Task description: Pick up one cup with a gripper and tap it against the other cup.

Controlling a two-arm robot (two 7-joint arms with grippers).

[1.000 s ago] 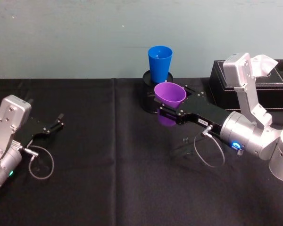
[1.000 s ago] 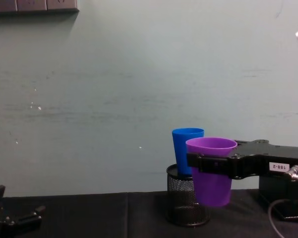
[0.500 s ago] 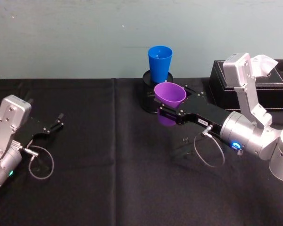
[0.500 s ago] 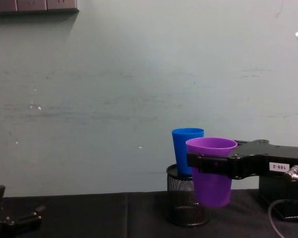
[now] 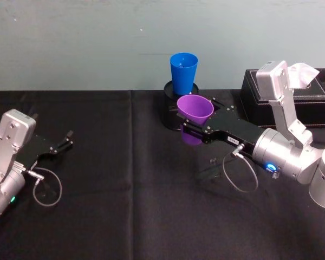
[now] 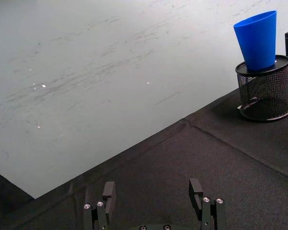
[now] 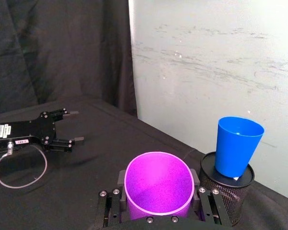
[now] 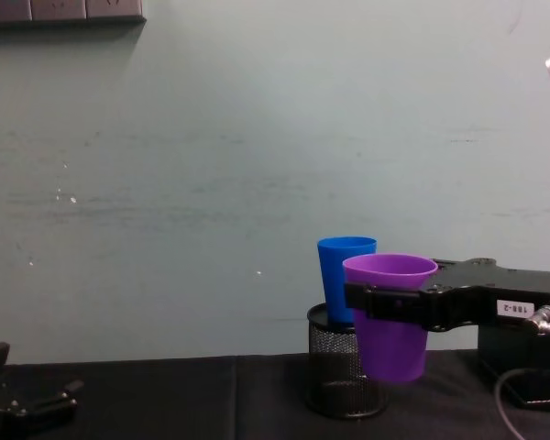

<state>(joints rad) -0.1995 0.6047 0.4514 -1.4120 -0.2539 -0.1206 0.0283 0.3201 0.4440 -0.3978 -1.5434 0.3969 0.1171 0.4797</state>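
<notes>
Fingers (image 7: 111, 206) of right gripper (image 5: 191, 128) are pinching purple cup (image 5: 195, 108) near blue cup (image 5: 183, 70). Left gripper (image 5: 69, 139) is hovering with fingers spread.

Only thing I can actually read: a small white label (image 8: 514, 309) on the black arm of the right gripper (image 8: 390, 304), just behind the purple cup (image 8: 391, 353), looks like "188-2".
</notes>
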